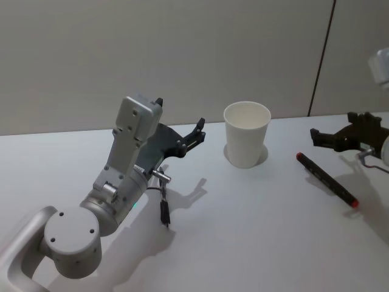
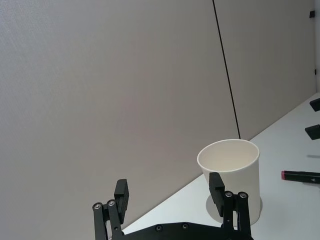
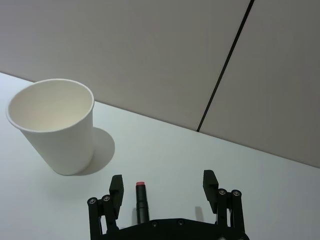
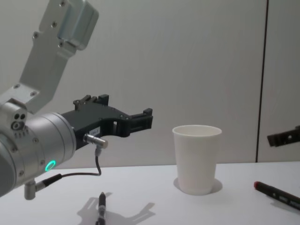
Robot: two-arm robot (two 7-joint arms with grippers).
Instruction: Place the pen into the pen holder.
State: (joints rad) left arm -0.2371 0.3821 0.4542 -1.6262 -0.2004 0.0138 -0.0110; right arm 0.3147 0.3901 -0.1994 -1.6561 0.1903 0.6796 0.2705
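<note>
Black along its barrel and red at both ends, the slim pen (image 1: 326, 179) lies flat on the white table (image 1: 243, 243). It is to the right of the plain white paper cup (image 1: 247, 134) that serves as the pen holder, and clearly apart from it. The cup stands upright and empty, with its mouth open to us.

The right gripper (image 3: 163, 180) hangs just beyond the pen's far end with its 2 fingers spread wide. In its wrist view, 1 red end of the pen sits in the gap between them. We judge the step in hand to be the approach for the grasp, and the pen is not yet touched.

To do it well, we should set the finger line square across the barrel and come straight down. The fingers should meet the pen a little off its middle, not on a rounded end where it could roll or squirt out. Once they are pinched on it, we should lift above the cup's rim, tilt the pen towards upright, bring its lower end over the mouth and release low. The paper cup looks light and could tip from a knock to its rim.

The left gripper (image 2: 168, 182) hovers above the table left of the cup, fingers also spread and holding nothing. It is best kept there.
</note>
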